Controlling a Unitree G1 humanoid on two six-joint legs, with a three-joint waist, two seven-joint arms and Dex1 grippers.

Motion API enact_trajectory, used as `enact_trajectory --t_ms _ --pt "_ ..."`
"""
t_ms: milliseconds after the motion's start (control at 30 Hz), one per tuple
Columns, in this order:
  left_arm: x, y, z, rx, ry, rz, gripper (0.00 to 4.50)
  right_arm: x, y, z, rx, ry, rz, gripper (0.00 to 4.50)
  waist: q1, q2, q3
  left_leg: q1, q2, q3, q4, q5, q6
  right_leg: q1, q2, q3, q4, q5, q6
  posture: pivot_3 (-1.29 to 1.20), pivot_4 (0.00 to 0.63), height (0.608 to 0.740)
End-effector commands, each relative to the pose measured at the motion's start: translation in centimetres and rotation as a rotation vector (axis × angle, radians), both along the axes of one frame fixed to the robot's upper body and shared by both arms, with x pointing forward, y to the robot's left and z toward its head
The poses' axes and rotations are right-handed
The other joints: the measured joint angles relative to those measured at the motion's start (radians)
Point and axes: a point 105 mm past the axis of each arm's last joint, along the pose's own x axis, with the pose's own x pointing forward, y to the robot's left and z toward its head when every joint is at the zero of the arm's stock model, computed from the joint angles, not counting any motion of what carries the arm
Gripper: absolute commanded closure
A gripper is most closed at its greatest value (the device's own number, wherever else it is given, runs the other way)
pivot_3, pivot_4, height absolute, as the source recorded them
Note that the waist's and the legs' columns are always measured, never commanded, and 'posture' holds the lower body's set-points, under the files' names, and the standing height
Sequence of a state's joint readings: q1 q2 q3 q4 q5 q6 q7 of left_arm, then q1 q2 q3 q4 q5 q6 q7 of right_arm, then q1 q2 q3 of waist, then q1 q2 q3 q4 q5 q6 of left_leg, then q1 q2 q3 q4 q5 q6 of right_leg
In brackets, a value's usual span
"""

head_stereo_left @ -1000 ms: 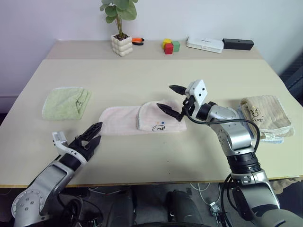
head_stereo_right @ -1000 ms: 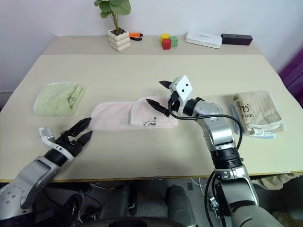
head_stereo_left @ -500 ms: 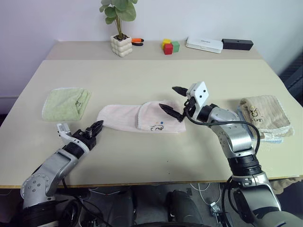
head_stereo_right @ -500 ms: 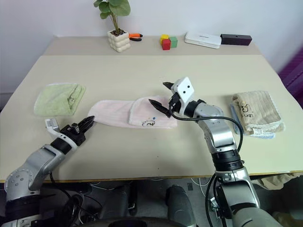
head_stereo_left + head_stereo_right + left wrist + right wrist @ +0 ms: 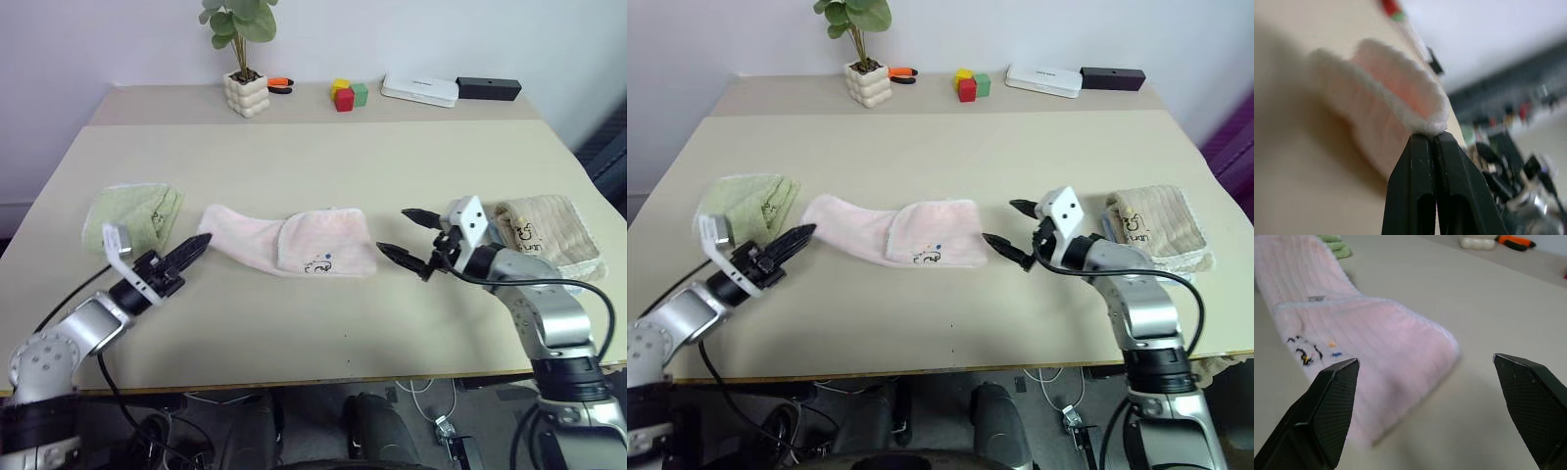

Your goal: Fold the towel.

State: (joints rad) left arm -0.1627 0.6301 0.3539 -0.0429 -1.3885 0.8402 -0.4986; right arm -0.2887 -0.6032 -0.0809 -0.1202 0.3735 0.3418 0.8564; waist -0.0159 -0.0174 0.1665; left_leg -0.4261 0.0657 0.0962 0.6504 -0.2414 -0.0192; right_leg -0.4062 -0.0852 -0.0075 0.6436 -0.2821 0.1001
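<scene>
Towel (image 5: 289, 242) is lying mid-table (image 5: 323, 157), partly folded, long axis running left–right across the robot's front — its right half is doubled over, with a small printed mark showing near the front edge. Its left end is tapering to a corner that is lifting slightly off the surface. Left gripper (image 5: 194, 251) is pinching that left corner, fingers (image 5: 1420, 161) pressed together on the fluffy white-edged hem, pointing rightward along the towel. Right gripper (image 5: 409, 237) is hovering just beyond the towel's right end, jaws spread wide and holding nothing, pointing left toward the folded edge — not touching it. A green towel (image 5: 132, 212) is sitting just left of the left gripper; a beige towel (image 5: 549, 233) is lying right of the right gripper. Plant (image 5: 242, 59), blocks (image 5: 347, 94) and boxes are lining the far edge.
</scene>
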Motion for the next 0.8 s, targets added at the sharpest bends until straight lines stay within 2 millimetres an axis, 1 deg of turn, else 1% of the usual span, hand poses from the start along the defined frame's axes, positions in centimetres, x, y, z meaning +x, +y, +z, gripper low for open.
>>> enact_trajectory --t_ms 33,100,167,200,233,267,333,367,433,467,533,567,667,733,800 --pt "0.4 -1.6 1.3 0.103 -0.113 -0.092 4.45 -0.3 0.5 1.7 0.005 -0.062 0.026 0.00 0.000 0.000 0.000 0.000 0.000 0.000 0.000 0.000 0.000 0.000 0.000 0.000 0.000 0.000 0.000 0.00 0.150 0.735" --pt "0.5 -1.7 1.3 0.114 -0.125 -0.105 4.45 -0.3 0.5 1.7 0.005 -0.063 0.025 0.00 -0.001 0.000 0.000 0.000 0.000 0.001 -0.001 0.000 0.000 -0.001 0.000 0.001 0.000 0.000 0.000 0.00 0.150 0.735" --pt "2.2 -5.5 2.5 0.140 -0.230 -0.214 4.45 -0.2 1.2 1.9 0.002 -0.074 0.029 0.00 0.004 0.000 0.001 0.000 0.000 0.002 -0.002 0.000 0.000 -0.001 0.000 0.001 0.000 0.000 0.001 0.00 0.150 0.735" --pt "2.9 -7.5 3.0 0.160 -0.280 -0.272 4.45 -0.2 1.3 1.9 -0.002 -0.079 0.023 0.00 0.020 -0.001 0.002 0.000 0.000 0.002 -0.002 0.000 0.000 -0.002 0.001 0.001 0.000 0.000 0.001 0.00 0.150 0.735" --pt "3.2 -8.9 3.3 0.176 -0.313 -0.310 4.45 -0.2 1.3 1.9 -0.005 -0.081 0.018 0.00 0.032 -0.002 0.002 -0.002 0.000 0.000 0.000 0.001 -0.001 -0.001 0.002 0.000 0.000 0.000 0.000 0.00 0.150 0.735" --pt "3.5 -9.9 3.3 0.189 -0.329 -0.334 4.45 -0.2 1.1 1.8 -0.012 -0.078 0.011 0.00 0.033 -0.002 0.002 -0.002 0.000 -0.001 0.002 0.001 -0.001 0.000 0.003 0.000 0.000 0.000 0.000 0.00 0.150 0.735" --pt "3.8 -12.3 3.5 0.185 -0.360 -0.400 4.45 -0.2 0.4 1.7 -0.028 -0.075 -0.011 0.00 0.029 -0.002 0.002 -0.002 -0.001 0.000 0.003 0.000 0.001 0.002 0.002 0.001 -0.001 0.000 0.001 0.00 0.150 0.735" --pt "3.8 -13.0 3.6 0.183 -0.375 -0.422 4.45 -0.2 0.1 1.7 -0.031 -0.075 -0.018 0.00 0.028 -0.002 0.002 -0.002 -0.001 0.001 0.003 0.000 0.001 0.002 0.002 0.002 -0.003 0.001 0.001 0.00 0.150 0.735" --pt "3.7 -16.9 3.7 0.157 -0.409 -0.527 4.45 -0.5 -1.1 1.7 -0.055 -0.073 -0.055 0.00 0.027 -0.002 0.002 -0.002 -0.001 0.002 0.002 -0.001 0.002 0.002 0.002 0.002 -0.005 0.002 0.004 0.00 0.150 0.735" --pt "3.5 -18.4 3.6 0.150 -0.412 -0.573 4.45 -0.6 -1.4 1.8 -0.058 -0.073 -0.067 0.00 0.029 -0.002 0.002 -0.002 -0.001 0.002 0.001 -0.001 0.002 0.001 0.003 0.002 -0.005 0.002 0.004 0.00 0.150 0.735" --pt "3.6 -19.7 3.1 0.166 -0.422 -0.607 4.45 -0.8 -1.5 1.8 -0.058 -0.073 -0.076 0.00 0.029 -0.002 0.002 -0.003 -0.001 0.001 0.001 -0.001 0.002 0.001 0.003 0.002 -0.006 0.002 0.005 0.00 0.150 0.735" --pt "3.7 -20.0 2.8 0.179 -0.428 -0.607 4.45 -0.8 -1.4 1.8 -0.058 -0.074 -0.077 0.00 0.025 -0.002 0.002 -0.003 -0.001 0.001 0.000 -0.001 0.002 0.001 0.003 0.002 -0.006 0.002 0.005 0.00 0.150 0.735" --pt "3.3 -20.9 2.6 0.142 -0.399 -0.662 4.45 -1.1 -1.4 1.9 -0.051 -0.079 -0.088 0.00 0.010 -0.002 0.002 -0.002 0.000 0.001 -0.001 -0.001 0.002 0.000 0.004 0.002 -0.006 0.003 0.005 0.00 0.150 0.735" --pt "2.8 -21.6 1.4 0.201 -0.409 -0.714 4.45 -1.2 -1.7 1.8 -0.059 -0.080 -0.108 0.00 0.008 -0.002 0.002 -0.002 0.000 0.000 -0.002 0.000 0.002 0.000 0.005 0.002 -0.006 0.002 0.006 0.00 0.150 0.735" --pt "3.3 -22.0 0.3 0.252 -0.388 -0.699 4.45 -1.3 -2.3 1.8 -0.064 -0.082 -0.138 0.00 0.008 -0.002 0.002 -0.002 0.000 0.000 -0.002 0.000 0.002 0.001 0.005 0.002 -0.006 0.002 0.006 0.00 0.150 0.735"
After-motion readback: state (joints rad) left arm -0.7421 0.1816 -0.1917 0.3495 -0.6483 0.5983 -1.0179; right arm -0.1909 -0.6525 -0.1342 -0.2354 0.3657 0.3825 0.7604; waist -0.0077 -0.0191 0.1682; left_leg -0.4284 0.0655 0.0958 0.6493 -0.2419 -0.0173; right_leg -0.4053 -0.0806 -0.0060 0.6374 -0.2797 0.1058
